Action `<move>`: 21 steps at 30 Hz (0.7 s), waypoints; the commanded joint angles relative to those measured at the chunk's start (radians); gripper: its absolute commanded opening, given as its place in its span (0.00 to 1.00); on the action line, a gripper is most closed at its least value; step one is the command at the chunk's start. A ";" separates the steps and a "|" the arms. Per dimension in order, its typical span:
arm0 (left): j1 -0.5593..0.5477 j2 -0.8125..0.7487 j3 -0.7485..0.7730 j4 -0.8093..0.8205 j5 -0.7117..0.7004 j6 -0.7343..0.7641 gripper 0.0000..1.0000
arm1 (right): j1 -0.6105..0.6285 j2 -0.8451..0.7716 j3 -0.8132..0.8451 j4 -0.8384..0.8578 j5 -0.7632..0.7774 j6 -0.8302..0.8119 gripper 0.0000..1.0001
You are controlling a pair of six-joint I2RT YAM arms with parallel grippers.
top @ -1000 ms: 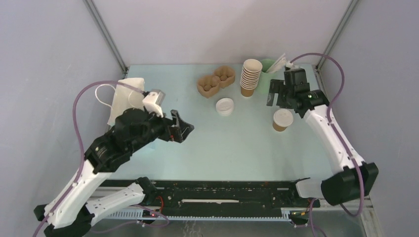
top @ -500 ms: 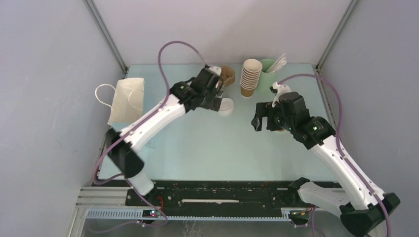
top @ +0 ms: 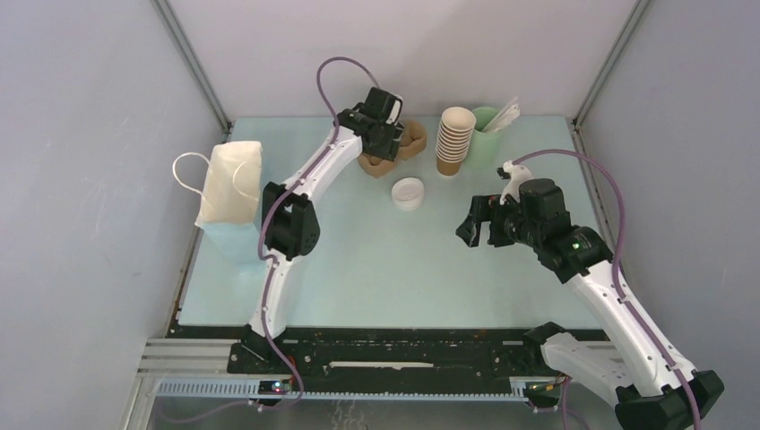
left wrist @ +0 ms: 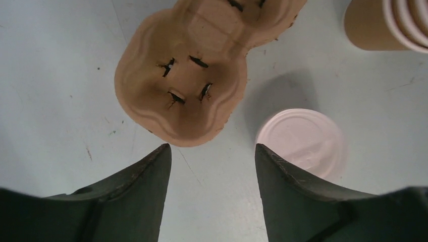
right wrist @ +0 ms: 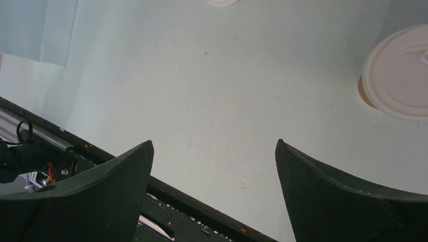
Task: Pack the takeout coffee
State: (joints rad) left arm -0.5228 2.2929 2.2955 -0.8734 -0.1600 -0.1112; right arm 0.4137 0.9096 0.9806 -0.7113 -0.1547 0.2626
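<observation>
Brown paper cup under a round white plastic lid, the takeout coffee (right wrist: 398,70): upright on the pale blue desk (top: 376,260), off to one side of the right gripper and not between its fingers.
Right gripper (right wrist: 213,145): fingers spread wide with nothing in them, bare desk beneath.
Left gripper (left wrist: 212,151): fingers likewise apart and empty, poised above the near edge of the moulded brown pulp cup carrier (left wrist: 184,96); a loose white plastic lid (left wrist: 301,142) lies just beside the carrier.
Step in hand: judged to be an approach. Neither the coffee nor the carrier is grasped, and nothing is packed.
Next move: the left gripper probably has to descend and close on the carrier's rim. The right has to shift sideways to straddle the cup wall below the lid, squeezing lightly, since paper likely gives.
Overhead view: the white paper bag with loop handles (top: 231,184) at the left, well apart from the carrier.
Right wrist view only: the coffee itself, which the right arm appears to hide from above.
</observation>
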 commanded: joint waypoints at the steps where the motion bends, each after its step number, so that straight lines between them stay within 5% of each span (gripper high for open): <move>1: 0.007 0.023 0.064 0.035 0.130 0.052 0.69 | 0.004 -0.009 0.003 0.063 -0.029 -0.023 0.99; 6: 0.012 0.067 0.048 0.059 0.145 0.035 0.68 | 0.008 0.006 0.003 0.076 -0.038 -0.025 0.99; 12: 0.014 0.101 0.047 0.086 0.121 0.041 0.55 | 0.009 0.011 0.003 0.076 -0.034 -0.029 0.99; 21: 0.019 0.109 0.041 0.100 0.082 0.066 0.58 | 0.010 0.019 0.003 0.070 -0.025 -0.033 0.99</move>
State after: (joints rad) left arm -0.5083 2.4031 2.2967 -0.7994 -0.0570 -0.0769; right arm 0.4194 0.9237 0.9802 -0.6666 -0.1856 0.2481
